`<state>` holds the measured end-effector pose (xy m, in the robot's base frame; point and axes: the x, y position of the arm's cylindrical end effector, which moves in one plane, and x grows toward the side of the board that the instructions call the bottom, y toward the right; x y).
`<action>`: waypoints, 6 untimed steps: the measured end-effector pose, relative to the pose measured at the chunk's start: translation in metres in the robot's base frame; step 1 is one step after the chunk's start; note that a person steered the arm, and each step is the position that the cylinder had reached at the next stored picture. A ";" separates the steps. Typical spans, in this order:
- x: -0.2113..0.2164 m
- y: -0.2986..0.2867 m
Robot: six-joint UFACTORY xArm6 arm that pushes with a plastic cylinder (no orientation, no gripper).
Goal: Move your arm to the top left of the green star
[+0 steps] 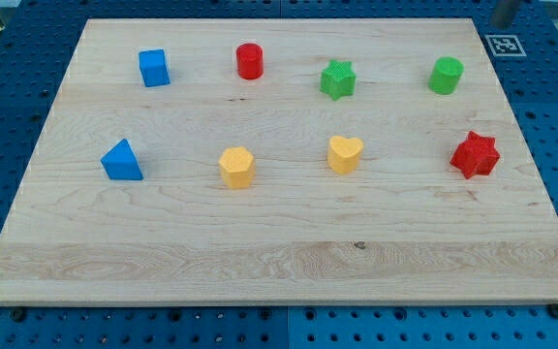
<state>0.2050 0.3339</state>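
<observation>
Camera view: small green star-shaped block sits near the wooden board's top edge, right of centre; my tip is visible at the view's top-right edge.

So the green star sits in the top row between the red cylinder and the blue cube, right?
Not quite. In the camera view the green star is in the top row between the red cylinder on its left and the green cylinder on its right. The blue cube is further left, beyond the red cylinder.
</observation>
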 end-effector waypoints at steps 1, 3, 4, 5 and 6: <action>0.053 -0.048; 0.059 -0.116; 0.059 -0.196; 0.059 -0.258; 0.069 -0.293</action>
